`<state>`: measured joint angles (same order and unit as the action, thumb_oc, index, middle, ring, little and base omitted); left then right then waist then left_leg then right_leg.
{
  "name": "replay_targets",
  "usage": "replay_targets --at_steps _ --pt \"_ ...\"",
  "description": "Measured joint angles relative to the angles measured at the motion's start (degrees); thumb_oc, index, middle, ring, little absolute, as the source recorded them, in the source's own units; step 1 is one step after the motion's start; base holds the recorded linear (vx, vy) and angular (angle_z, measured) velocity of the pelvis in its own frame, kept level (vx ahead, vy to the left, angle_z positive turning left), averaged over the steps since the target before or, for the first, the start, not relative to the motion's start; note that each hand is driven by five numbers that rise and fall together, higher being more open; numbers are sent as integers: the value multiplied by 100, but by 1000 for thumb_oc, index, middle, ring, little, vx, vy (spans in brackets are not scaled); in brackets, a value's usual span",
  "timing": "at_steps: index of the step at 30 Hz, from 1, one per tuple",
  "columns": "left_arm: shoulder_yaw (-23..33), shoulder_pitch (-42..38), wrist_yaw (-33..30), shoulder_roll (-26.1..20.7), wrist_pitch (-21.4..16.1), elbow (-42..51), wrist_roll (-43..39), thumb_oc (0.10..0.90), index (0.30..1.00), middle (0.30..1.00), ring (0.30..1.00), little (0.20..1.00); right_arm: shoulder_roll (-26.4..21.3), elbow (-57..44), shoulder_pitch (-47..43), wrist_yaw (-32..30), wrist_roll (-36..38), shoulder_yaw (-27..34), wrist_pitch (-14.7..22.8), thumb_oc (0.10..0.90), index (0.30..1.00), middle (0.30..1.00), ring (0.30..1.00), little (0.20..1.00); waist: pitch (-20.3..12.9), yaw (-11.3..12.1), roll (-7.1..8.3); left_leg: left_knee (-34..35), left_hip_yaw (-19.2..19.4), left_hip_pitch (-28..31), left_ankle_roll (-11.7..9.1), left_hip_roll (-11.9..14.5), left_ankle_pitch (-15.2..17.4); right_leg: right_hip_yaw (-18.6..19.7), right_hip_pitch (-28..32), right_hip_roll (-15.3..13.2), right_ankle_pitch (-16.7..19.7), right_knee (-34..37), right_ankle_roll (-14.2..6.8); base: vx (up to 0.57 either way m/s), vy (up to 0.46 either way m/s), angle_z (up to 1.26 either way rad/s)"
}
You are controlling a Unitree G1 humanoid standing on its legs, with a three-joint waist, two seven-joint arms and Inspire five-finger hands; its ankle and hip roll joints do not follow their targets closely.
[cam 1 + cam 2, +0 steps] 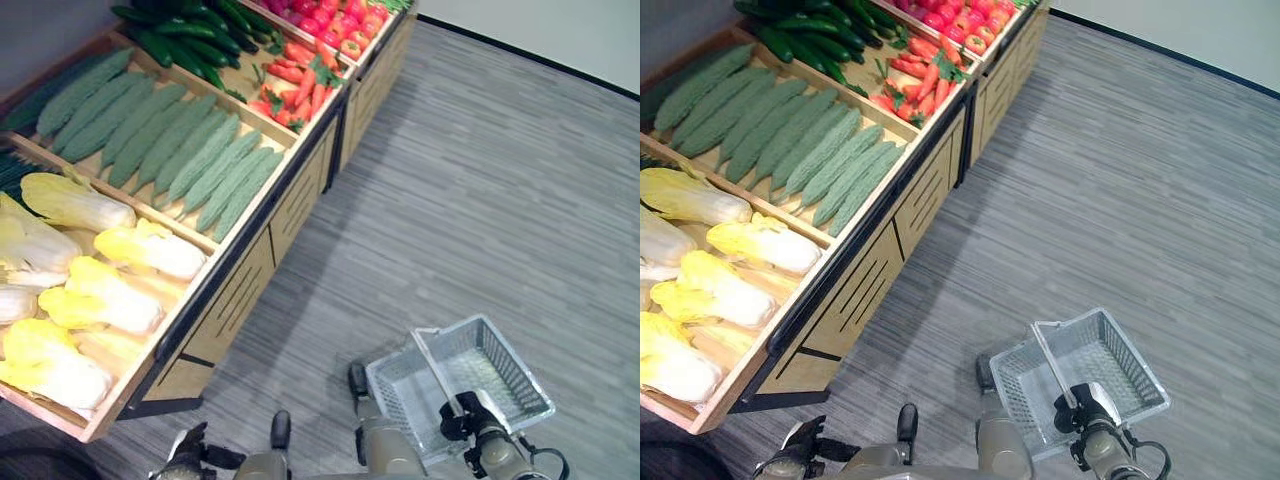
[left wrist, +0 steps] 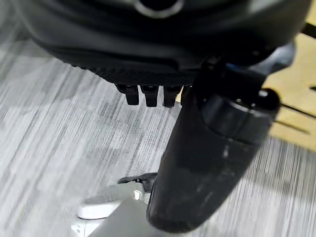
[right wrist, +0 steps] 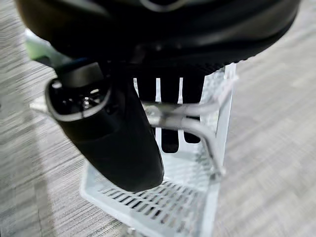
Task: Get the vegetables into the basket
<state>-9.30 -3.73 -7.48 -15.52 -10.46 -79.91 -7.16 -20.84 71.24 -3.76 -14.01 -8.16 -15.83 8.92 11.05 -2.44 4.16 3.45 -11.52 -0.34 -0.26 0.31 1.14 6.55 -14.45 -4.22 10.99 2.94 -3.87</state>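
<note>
A pale grey plastic basket hangs empty low over the floor at the lower right. My right hand is shut on its raised handle, with the fingers hooked round the bar. A wooden produce stand runs along the left. It holds yellow-white napa cabbages, ridged green bitter gourds, dark cucumbers, carrots and tomatoes. My left hand hangs low at the bottom edge, in front of the stand, open and holding nothing.
Grey striped floor stretches to the right of the stand, up to a pale wall with a dark skirting at the far right. The stand's slatted front panels face the open floor.
</note>
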Motion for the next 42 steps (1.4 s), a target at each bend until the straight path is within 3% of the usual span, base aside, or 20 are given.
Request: replay_targets --at_steps 1,3,6,10,11,12,14,15,17,21,24,28,29,32,34,35,36,37,38,42 --pt "15 7 0 88 0 71 -20 900 1000 1000 1000 1000 -62 22 -23 6 -3 21 -7 400 300 300 300 300 17 17 -160 -68 37 -17 -110 181 -20 -144 63 137 -53 8 109 136 -305 78" --pt "195 52 -1 208 19 78 -93 900 1000 1000 1000 1000 -111 -31 -291 34 -18 28 4 400 300 300 300 300 44 81 -275 -259 137 -24 -252 481 -114 -501 208 384 -50 -4 291 138 -428 42" --pt "138 -152 -16 204 -19 159 -126 900 1000 1000 1000 1000 -307 -297 -214 23 -35 144 83 400 300 300 300 300 28 105 -252 -741 -313 -467 -640 524 -418 -993 322 412 -194 -5 479 45 -294 93" --pt "135 -220 -77 236 4 324 -238 900 1000 1000 1000 1000 -526 -312 -208 27 -39 146 142 400 300 300 300 300 29 162 -239 -604 -58 -666 -805 675 -959 -1524 377 497 -351 -14 749 3 -184 80" --pt "92 -303 -97 236 23 328 -239 900 1000 1000 1000 1000 -567 -277 -177 23 -37 152 139 400 300 300 300 300 42 106 -227 -788 564 -792 -777 742 -954 -1806 438 441 -364 18 876 -47 -135 130" --pt "-4 -395 -102 236 52 327 -235 900 1000 1000 1000 1000 -577 -217 -72 24 -34 197 136 400 300 300 300 300 67 -30 -199 -949 1714 -888 -775 974 -908 -2146 554 390 -454 39 998 -29 -86 131" --pt "-198 -398 -100 255 48 410 -230 900 1000 1000 1000 1000 -536 -89 48 18 -18 255 193 400 300 300 300 300 31 -93 -262 -852 2450 -811 -837 1195 -928 -2415 614 390 -568 10 954 22 8 99" --pt "-239 -395 -100 270 46 414 -229 900 1000 1000 1000 1000 -497 -57 43 20 -7 294 186 400 300 300 300 300 31 -129 -262 -747 2453 -774 -870 1218 -923 -2462 620 403 -581 10 933 86 91 49" --pt "-247 -319 -89 338 116 450 -157 900 1000 1000 1000 1000 -375 28 26 24 15 330 179 400 300 300 300 300 26 -146 -283 -124 2106 -426 -900 1086 -777 -2419 634 476 -582 -8 888 89 109 3" --pt "-226 -236 -82 356 134 431 -59 900 1000 1000 1000 1000 -383 204 167 26 19 471 79 400 300 300 300 300 9 -163 -388 -46 2057 -342 -798 1010 -774 -2359 642 544 -589 -76 838 76 212 -20" --pt "-227 -236 -13 368 124 339 37 900 1000 1000 1000 1000 -419 397 285 25 18 656 -25 400 300 300 300 300 -49 -151 -493 8 2060 -325 -566 854 -602 -2326 618 449 -592 -175 694 30 187 -10" --pt "-226 -204 26 312 124 307 37 900 1000 1000 1000 1000 -363 425 465 26 14 646 -99 400 300 300 300 300 -90 -142 -474 53 2055 -330 -61 267 -311 -2133 217 -239 -779 -1052 189 5 211 9" --pt "-168 -139 20 256 132 289 36 900 1000 1000 1000 1000 -352 420 388 29 15 632 -117 400 300 300 300 300 -88 -145 -465 168 2122 -247 134 119 -385 -1840 -86 -415 -787 -1621 45 26 135 -4" --pt "-186 -135 14 94 138 157 35 900 1000 1000 1000 1000 -188 415 327 -4 66 638 -179 400 300 300 300 300 -88 -159 -374 160 1988 -113 234 28 -391 -1003 -465 -497 -970 -2458 -343 65 -8 18" --pt "-168 -93 3 -185 135 100 34 900 1000 1000 1000 1000 65 432 320 19 141 486 -175 400 300 300 300 300 -195 -106 -23 159 1962 -124 207 -75 -388 -701 -397 -679 -870 -1495 -523 82 -187 21" --pt "-55 -76 -25 -268 144 55 32 900 1000 1000 1000 1000 190 455 290 32 146 406 -127 400 300 300 300 300 -196 -109 84 158 1824 -125 150 -75 -377 -495 -195 -703 -666 -637 -552 34 -224 40" --pt "12 -98 -57 -262 143 49 28 900 1000 1000 1000 1000 218 469 303 39 145 407 -95 400 300 300 300 300 -207 -126 102 158 1717 -121 98 -52 -392 -408 -59 -694 -535 -365 -545 13 -255 69" --pt "59 -103 -94 -257 121 50 28 900 1000 1000 1000 1000 243 506 346 39 145 408 -88 400 300 300 300 300 -214 -116 112 158 1613 -110 43 -27 -390 -507 101 -707 -416 -188 -524 34 -275 77" --pt "133 -94 -107 -249 86 61 30 900 1000 1000 1000 1000 254 615 399 53 145 416 -94 400 300 300 300 300 -233 -12 124 159 1506 -67 -120 78 -360 -706 286 -643 -4 16 -464 57 -270 57" --pt "548 70 -136 -111 194 60 32 900 1000 1000 1000 1000 46 496 292 45 129 436 -18 400 300 300 300 300 -325 31 -225 117 1522 -46 -348 655 -351 -946 474 -73 -4 230 -121 66 -154 11"
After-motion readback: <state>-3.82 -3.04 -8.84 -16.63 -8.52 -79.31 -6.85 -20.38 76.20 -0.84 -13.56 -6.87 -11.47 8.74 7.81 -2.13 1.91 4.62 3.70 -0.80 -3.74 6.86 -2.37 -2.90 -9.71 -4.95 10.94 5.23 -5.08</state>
